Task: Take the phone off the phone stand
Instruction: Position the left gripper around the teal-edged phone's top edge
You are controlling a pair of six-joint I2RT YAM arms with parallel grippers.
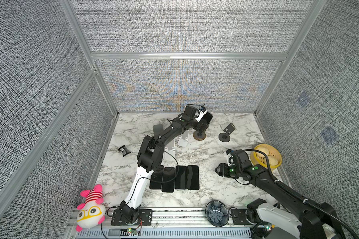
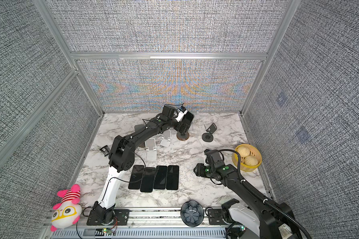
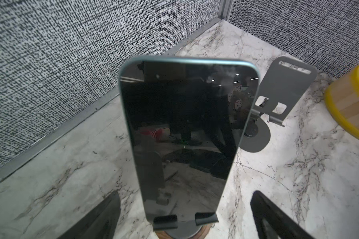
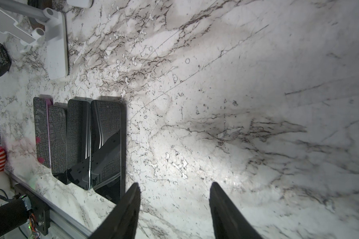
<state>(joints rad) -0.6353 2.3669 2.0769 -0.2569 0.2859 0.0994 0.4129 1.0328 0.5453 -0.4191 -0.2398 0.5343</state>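
Marble-patterned tabletop (image 1: pixel 216 190), walled by grey woven panels in aluminium framing. Phones, five: four flat phones (image 1: pixel 180 178) in a row on the robot's side of the phone stand (image 1: pixel 199 136), and one phone (image 3: pixel 180 124) upright on that stand. Empty dark stand (image 1: pixel 226 132) just right of it: one. Left gripper (image 3: pixel 186 192) has its fingers apart, flanking the phone with no contact seen. Right gripper (image 4: pixel 174 184) has its fingers apart over bare marble.

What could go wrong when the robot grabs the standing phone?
The left pincer is open either side of the phone; a crooked squeeze could let the glossy phone slip. The stand hooks its bottom edge, so pulling sideways might tip it. The empty stand nearby could get bumped.
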